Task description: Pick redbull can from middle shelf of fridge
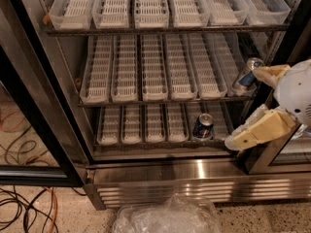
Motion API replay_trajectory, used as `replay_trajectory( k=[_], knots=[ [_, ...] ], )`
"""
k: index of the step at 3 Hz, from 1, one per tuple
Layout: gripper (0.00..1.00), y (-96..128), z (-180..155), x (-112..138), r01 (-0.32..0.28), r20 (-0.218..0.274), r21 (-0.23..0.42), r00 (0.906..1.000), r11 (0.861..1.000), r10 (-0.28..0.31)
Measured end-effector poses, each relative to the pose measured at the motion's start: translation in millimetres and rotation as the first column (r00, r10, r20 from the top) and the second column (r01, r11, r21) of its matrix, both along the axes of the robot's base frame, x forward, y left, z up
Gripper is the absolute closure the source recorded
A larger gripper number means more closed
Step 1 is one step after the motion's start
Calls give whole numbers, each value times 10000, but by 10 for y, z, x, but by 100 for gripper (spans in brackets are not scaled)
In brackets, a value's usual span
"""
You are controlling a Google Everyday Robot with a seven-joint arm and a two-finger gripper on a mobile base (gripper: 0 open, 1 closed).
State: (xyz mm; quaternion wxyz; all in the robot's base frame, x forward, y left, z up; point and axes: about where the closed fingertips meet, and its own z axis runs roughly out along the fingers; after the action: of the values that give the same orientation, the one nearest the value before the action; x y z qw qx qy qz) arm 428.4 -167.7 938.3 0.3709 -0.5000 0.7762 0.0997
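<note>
Nearest, at six o'clock, lay a crumpled clear plastic bag [166,217] on the speckled floor [272,220], with thin orange and black cables [26,205] looped at eight o'clock. Behind them ran the fridge's louvred base [194,186], brushed stainless steel with long horizontal slats.

My gripper [242,108] hung at three o'clock, in front of the right edge of the fridge [65,67]. The wrist housing [297,89] was a smooth white dome. From it my two cream, blocky fingers were splayed far apart. The lower finger [260,131] slanted down toward eight o'clock, its tip level with the bottom shelf [146,142]. The upper finger [269,73] reached toward nine o'clock and passed in front of the top of the redbull can [245,77]. Nothing was clamped between them.

A darker navy can [203,126] with a shiny lid stood in a lane of the bottom shelf, at the ten o'clock side of my lower fingertip.

The redbull can, slim, silver and light blue, leaned with its top toward one o'clock, at the far right end of the middle shelf [155,74]. That shelf was a dark wire rack carrying long white slotted plastic trays side by side.

Farthest, at twelve o'clock, the top shelf [150,8] held the same ribbed white trays. I could read no lettering on either can.
</note>
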Motion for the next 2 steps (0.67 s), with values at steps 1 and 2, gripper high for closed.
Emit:
replay_trajectory(
  k=[1,2],
  knots=[
    [0,84,-67,-11,415,254,873,9987,9953,-439],
    [0,286,-100,-8,608,499,1647,9963,9845,-699]
  ],
)
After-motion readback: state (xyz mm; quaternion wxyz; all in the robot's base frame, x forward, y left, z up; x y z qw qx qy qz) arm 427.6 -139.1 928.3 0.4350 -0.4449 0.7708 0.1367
